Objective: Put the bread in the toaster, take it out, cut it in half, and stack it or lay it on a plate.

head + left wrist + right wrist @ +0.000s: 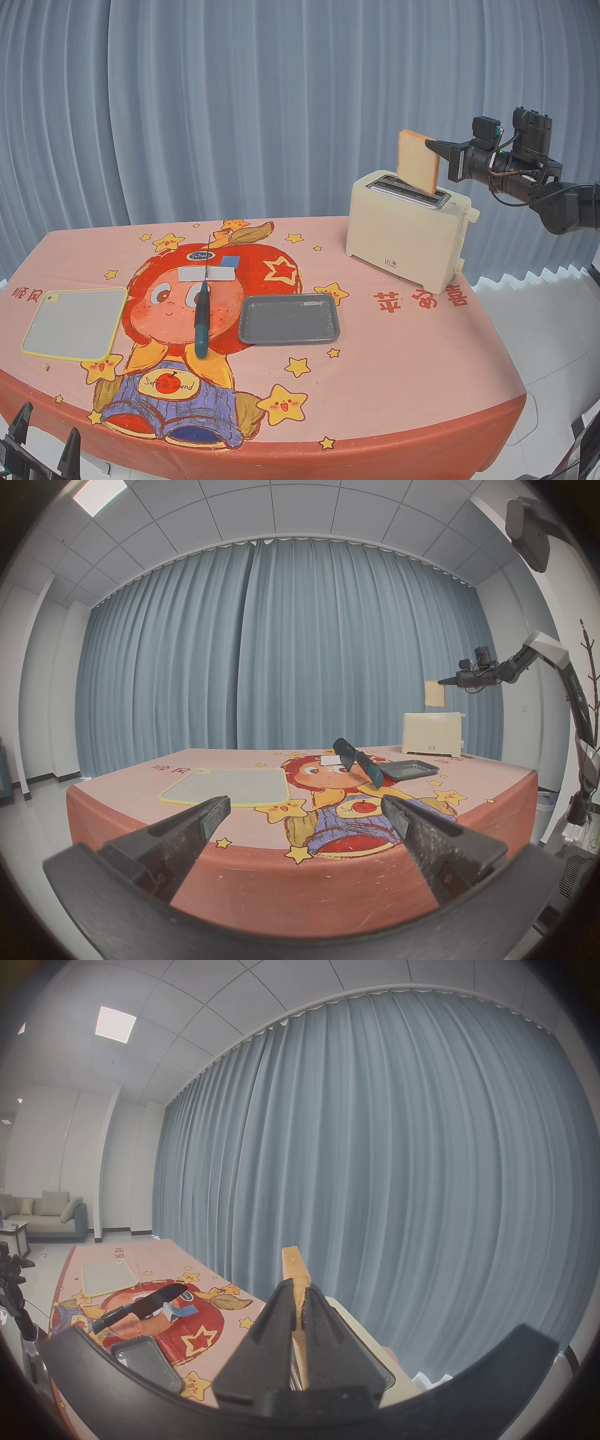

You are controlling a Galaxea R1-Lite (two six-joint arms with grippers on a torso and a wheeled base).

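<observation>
On my worktop (387, 375) the board (75, 322) lies left, then the knife (202, 319), then the tray (289, 319). The toaster (406, 237) stands far right, with the bread (417, 159) above it.

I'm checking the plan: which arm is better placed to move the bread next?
Right. The right claw is shut on the bread, holding it upright over the toaster. The left claw hangs open beyond the table's near edge, far from both.

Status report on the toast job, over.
Right gripper shut on bread, upright just above toaster. Left gripper open, low by near edge of table. Nothing blocking the slots; knife, tray, board sit well aside.
</observation>
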